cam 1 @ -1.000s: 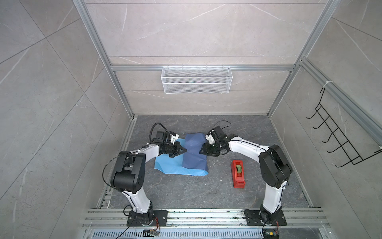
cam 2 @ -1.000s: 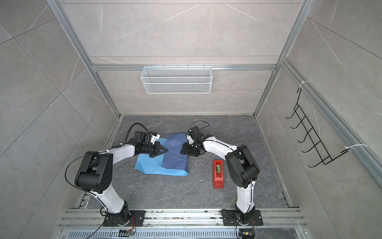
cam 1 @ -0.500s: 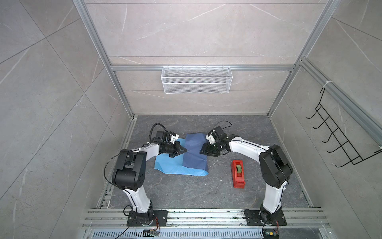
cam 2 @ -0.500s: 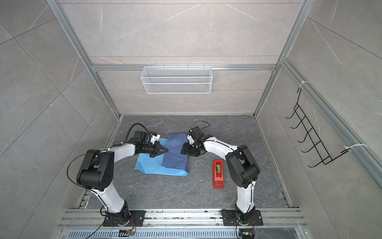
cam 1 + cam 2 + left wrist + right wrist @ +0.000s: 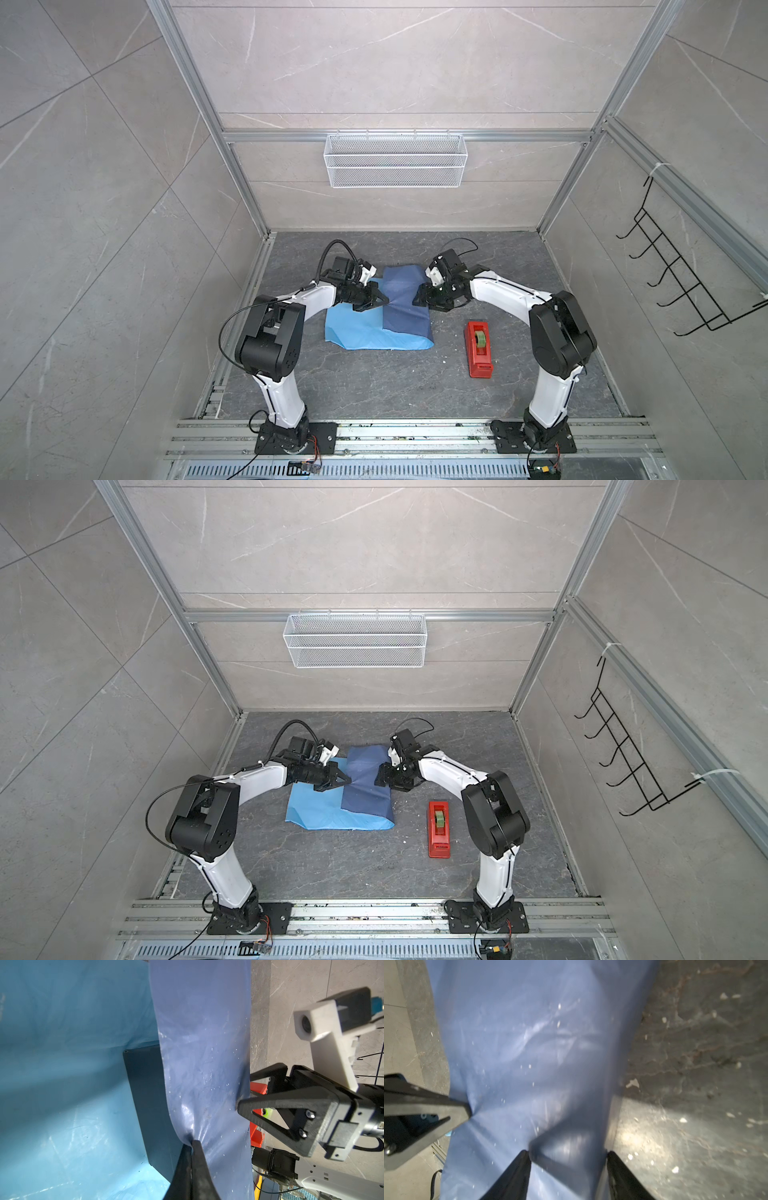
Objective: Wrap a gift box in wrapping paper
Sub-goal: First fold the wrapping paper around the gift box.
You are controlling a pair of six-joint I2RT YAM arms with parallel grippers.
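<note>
The wrapping paper (image 5: 361,332) lies on the floor, light blue face up. Its darker blue flap (image 5: 405,299) is folded over the gift box (image 5: 145,1095). The box's dark side shows only in the left wrist view; the flap hides it in both top views. My left gripper (image 5: 384,300) (image 5: 192,1144) is shut on the flap's edge, beside the box. My right gripper (image 5: 417,300) (image 5: 568,1153) comes from the opposite side. Its fingers (image 5: 517,1167) sit against both sides of the paper-covered box.
A red tape dispenser (image 5: 479,349) (image 5: 439,829) lies on the floor to the right of the paper, near the right arm's elbow. A white wire basket (image 5: 395,160) hangs on the back wall. A black hook rack (image 5: 681,282) is on the right wall.
</note>
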